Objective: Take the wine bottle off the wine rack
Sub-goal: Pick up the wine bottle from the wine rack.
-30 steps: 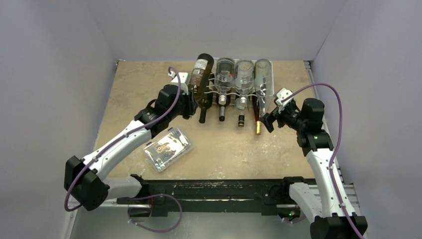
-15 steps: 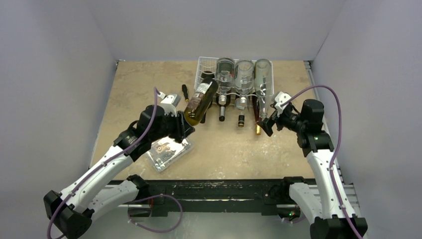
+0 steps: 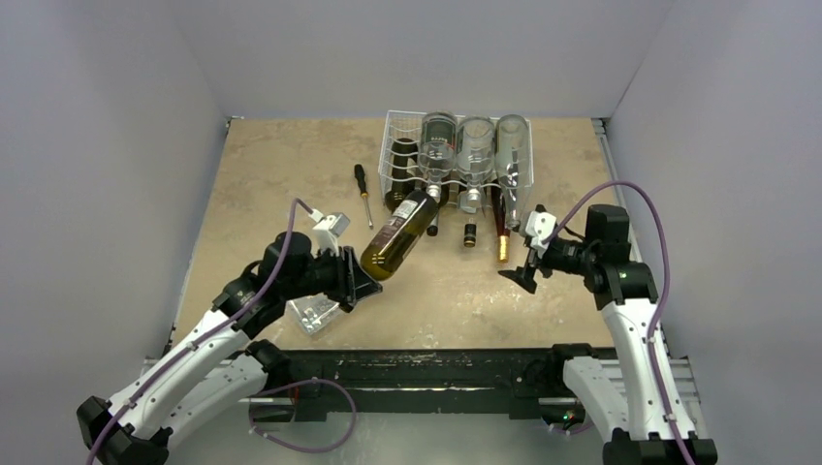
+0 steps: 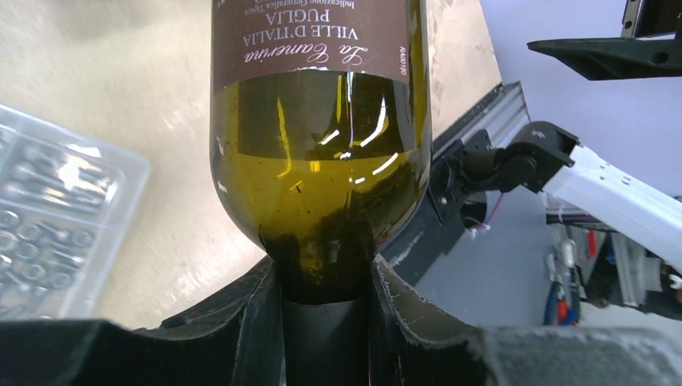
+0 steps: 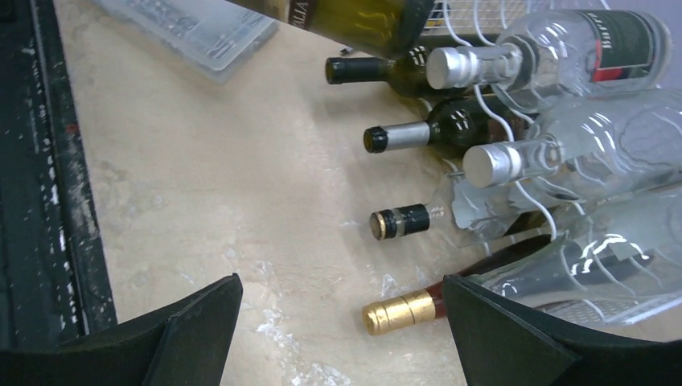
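Observation:
The wine bottle (image 3: 399,235) is dark green glass with a brown label and hangs tilted over the table, just in front of the white wire wine rack (image 3: 392,145). My left gripper (image 3: 355,282) is shut on its neck. In the left wrist view the bottle (image 4: 322,169) fills the frame above my left gripper (image 4: 324,281), and the fingers (image 4: 245,322) press both sides of the neck. My right gripper (image 3: 524,272) stands open to the right, near the rack's front. Between the fingers of my right gripper (image 5: 342,322) show bare table and a gold-capped bottle neck.
Several bottles remain in the rack (image 5: 482,104), necks pointing toward me, among them a gold-capped one (image 5: 398,312). A screwdriver (image 3: 363,191) lies left of the rack. A clear plastic parts box (image 3: 312,312) sits partly under my left arm. The black base rail (image 3: 426,373) runs along the near edge.
My left arm pulled the bottle out of the rack's left slot, toward me. The screwdriver came into view. My right gripper drew back from the rack, still open.

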Robot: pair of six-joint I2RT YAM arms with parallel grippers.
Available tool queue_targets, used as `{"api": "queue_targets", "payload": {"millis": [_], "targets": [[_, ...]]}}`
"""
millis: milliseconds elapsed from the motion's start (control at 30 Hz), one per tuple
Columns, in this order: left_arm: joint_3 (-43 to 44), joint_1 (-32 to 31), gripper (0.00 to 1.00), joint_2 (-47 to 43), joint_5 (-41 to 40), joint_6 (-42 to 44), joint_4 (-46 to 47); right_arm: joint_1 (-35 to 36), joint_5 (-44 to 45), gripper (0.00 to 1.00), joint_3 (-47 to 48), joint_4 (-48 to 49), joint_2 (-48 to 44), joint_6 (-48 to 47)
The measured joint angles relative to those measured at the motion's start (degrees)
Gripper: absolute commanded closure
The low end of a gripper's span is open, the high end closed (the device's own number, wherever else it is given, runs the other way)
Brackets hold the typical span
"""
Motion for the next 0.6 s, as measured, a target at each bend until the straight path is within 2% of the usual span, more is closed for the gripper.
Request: {"api": "queue_targets", "payload": {"millis": [267,600], "targets": [[-2.43,-3.26,1.0,-0.39,2.8,-3.85,1.09,-0.02,-6.01,0.01,2.1,-13.84,0.39,-18.29],[-6.88,-9.33,1.0,2.49,3.58,-8.41,5.88,-0.02,-12.83,0.01,2.97,-22.21,3.76,-33.29]]}}
